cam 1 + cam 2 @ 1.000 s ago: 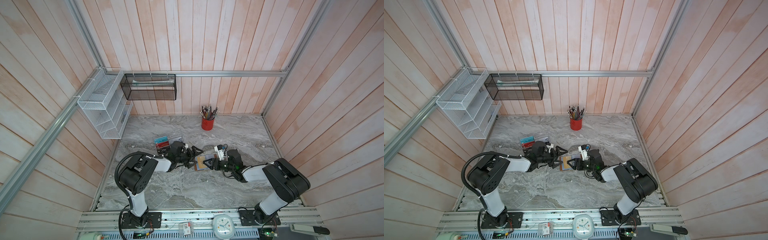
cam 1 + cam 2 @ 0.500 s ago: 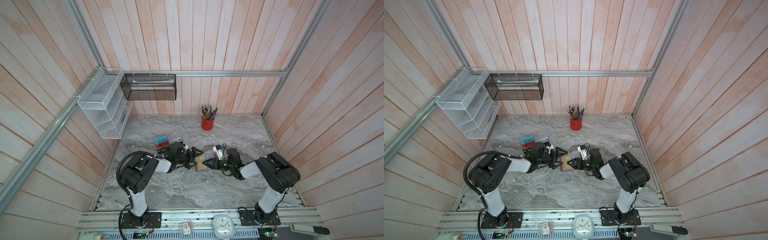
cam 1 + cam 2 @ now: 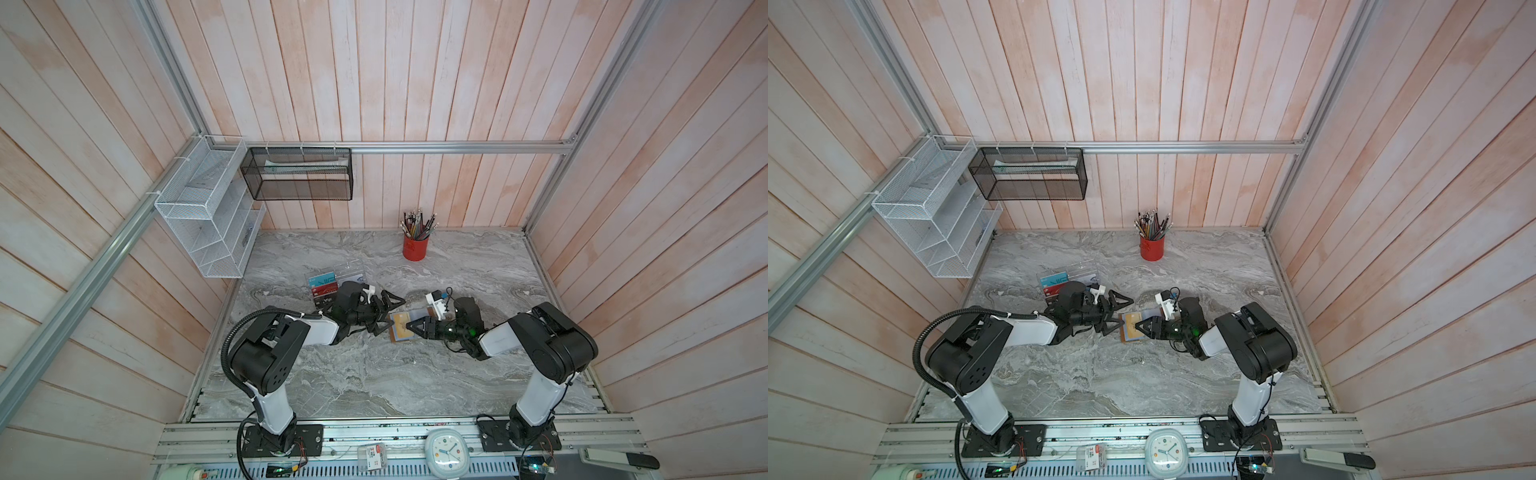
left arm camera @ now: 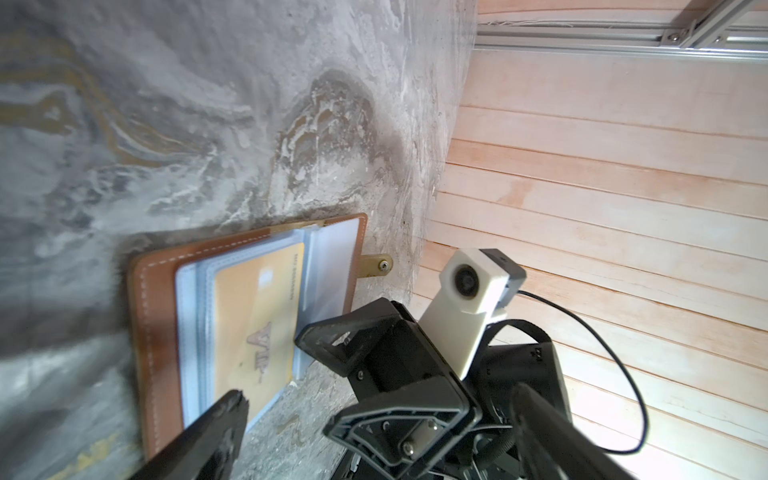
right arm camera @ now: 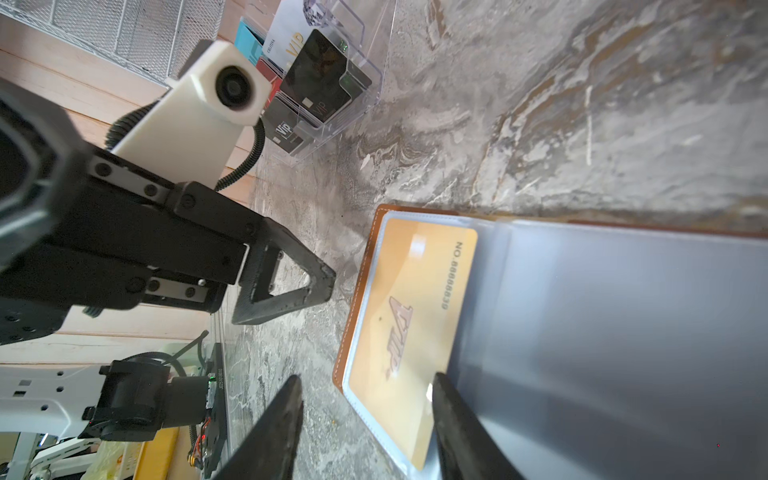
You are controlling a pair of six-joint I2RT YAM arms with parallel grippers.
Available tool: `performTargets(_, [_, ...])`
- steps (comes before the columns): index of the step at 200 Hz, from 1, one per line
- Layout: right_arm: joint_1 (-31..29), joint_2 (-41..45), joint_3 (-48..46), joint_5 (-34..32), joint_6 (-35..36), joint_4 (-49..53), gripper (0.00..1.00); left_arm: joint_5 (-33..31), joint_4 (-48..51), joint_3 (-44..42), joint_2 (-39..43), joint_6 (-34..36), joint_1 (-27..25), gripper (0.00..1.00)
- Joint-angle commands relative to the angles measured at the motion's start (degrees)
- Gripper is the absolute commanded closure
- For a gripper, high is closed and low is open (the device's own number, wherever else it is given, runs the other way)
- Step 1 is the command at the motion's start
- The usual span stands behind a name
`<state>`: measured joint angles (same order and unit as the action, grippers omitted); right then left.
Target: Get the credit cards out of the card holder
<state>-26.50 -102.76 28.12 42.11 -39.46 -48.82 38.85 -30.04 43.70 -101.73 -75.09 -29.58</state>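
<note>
The card holder (image 3: 402, 330) (image 3: 1133, 328) lies open on the marble table between my two grippers, its tan leather (image 4: 153, 316) (image 5: 360, 282) under pale plastic sleeves (image 5: 602, 332). One gold credit card (image 4: 257, 316) (image 5: 411, 324) sits in a sleeve. My left gripper (image 3: 390, 316) (image 3: 1121, 313) (image 4: 380, 395) is wide open at the holder's left end, holding nothing. My right gripper (image 3: 413, 326) (image 3: 1142, 326) (image 5: 365, 380) stands partly open astride the holder's near edge. One of its fingertips (image 5: 440, 386) rests at the gold card's corner and the other is over bare table.
A clear acrylic rack (image 3: 332, 282) (image 5: 365, 50) with several Vip cards stands just behind the left gripper. A red pencil cup (image 3: 414, 249) is at the back. Wire baskets (image 3: 208, 208) hang on the left wall. A clock (image 3: 446, 451) sits on the front rail.
The right gripper's jaws have narrowed and it has stayed over the holder. The right arm's elbow has swung in. The left gripper stays wide open in place.
</note>
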Motion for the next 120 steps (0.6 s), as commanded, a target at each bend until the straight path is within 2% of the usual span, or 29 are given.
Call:
performTargets(1, [0.31, 2.14, -0.47, 0.2, 0.34, 0.81, 0.49, 0.92, 1.35, 2.79, 0.42, 1.32, -0.83, 0.0])
performTargets(52, [0.36, 2.27, 0.67, -0.61, 1.93, 5.13, 0.49, -0.29, 1.37, 3.83, -3.7, 1.69, -1.66, 0.0])
performTargets(120, [0.38, 0.2, 1.06, -0.45, 2.2, 5.29, 0.5, -1.06, 2.46, 0.57, -2.73, 3.57, 0.05, 0.0])
